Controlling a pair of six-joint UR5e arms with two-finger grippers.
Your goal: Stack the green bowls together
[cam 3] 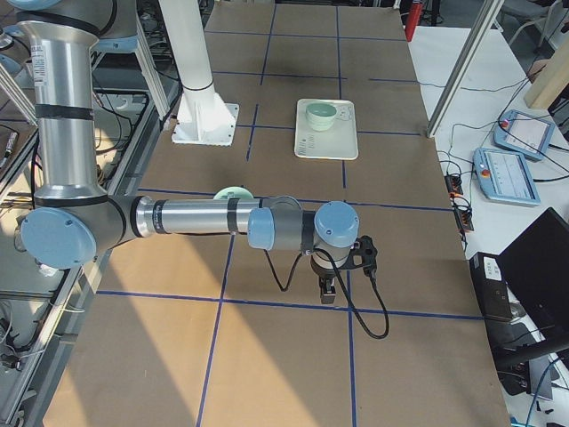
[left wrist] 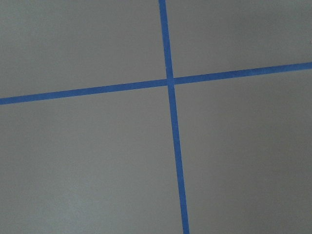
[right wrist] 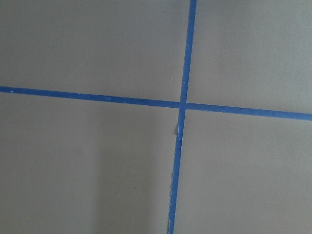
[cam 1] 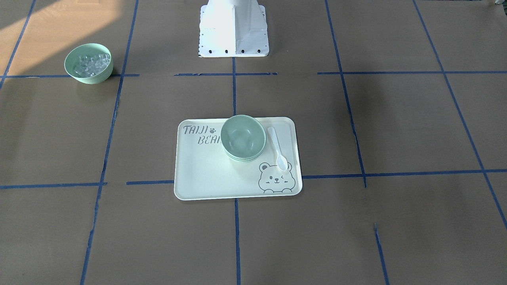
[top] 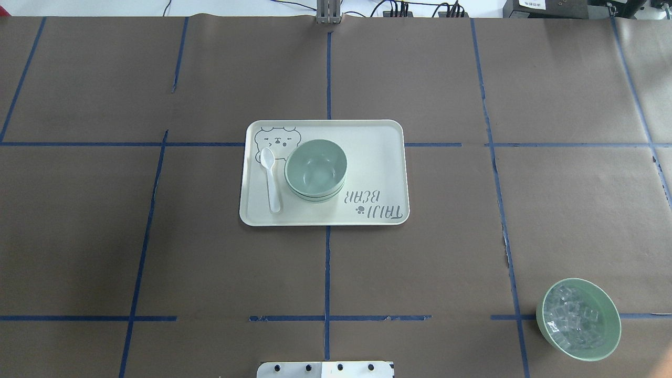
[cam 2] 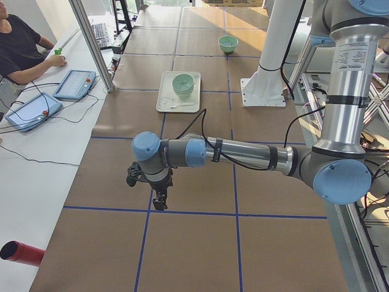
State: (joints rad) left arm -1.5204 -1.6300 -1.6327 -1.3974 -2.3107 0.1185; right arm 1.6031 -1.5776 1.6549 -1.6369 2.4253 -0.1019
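Observation:
The green bowls [cam 1: 243,136] sit nested in one stack on the cream tray [cam 1: 206,170], near its middle; the stack also shows in the overhead view [top: 315,169] and small in both side views [cam 2: 183,83] [cam 3: 321,114]. The top bowl's inside is bare. My left gripper [cam 2: 159,204] hangs over bare paper far from the tray, at the table's left end. My right gripper [cam 3: 326,292] hangs likewise at the right end. I cannot tell whether either is open or shut. Both wrist views show only brown paper and blue tape lines.
A white spoon [cam 1: 277,148] lies on the tray beside the stack. A green bowl with clear glassy cubes [top: 578,319] stands near the robot's right front. The white robot base [cam 1: 233,29] is at the table's edge. An operator [cam 2: 18,48] sits at the far side.

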